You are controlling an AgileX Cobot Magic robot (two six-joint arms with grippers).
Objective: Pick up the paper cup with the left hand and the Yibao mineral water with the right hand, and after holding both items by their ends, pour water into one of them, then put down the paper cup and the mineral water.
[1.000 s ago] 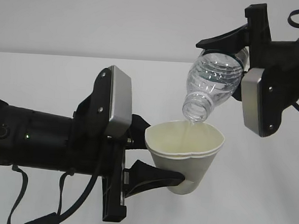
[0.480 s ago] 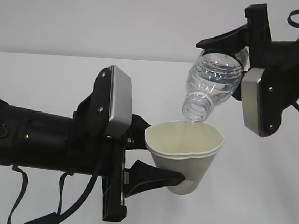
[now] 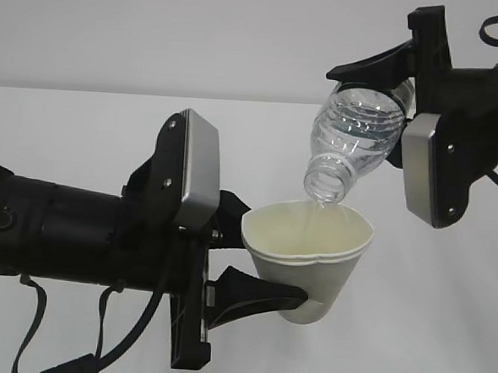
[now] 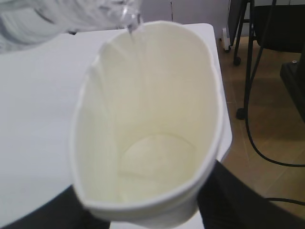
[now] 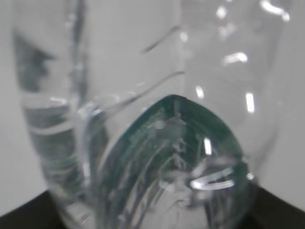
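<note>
A: Starting left. Left hand (image 3: 257, 259) clamped on the paper cup (image 3: 308, 258), fingers (image 3: 255, 298) set low on its wall, near the base. Squeezed enough to pinch the rim into an oval, plain in the left wrist view. Cup (image 4: 147, 129) sticking out ahead of the gripper, long axis near upright, mouth up and tipped a little toward the bottle.

B: And above it?

A: Yibao mineral water (image 3: 353, 142) up and to the right of the cup, long axis slanted, open neck down and left, poised just over the far rim, not touching. Thin trickle apparently falling inside, though hard to confirm against pale paper.

B: Right side?

A: Right hand (image 3: 403, 94) closed around the bottle's base end, jaws about half spread to fit it. Green label (image 5: 171, 157) pressed close to the wrist camera.

B: Next move?

A: Probably tilting the neck back up before lowering either.
</note>
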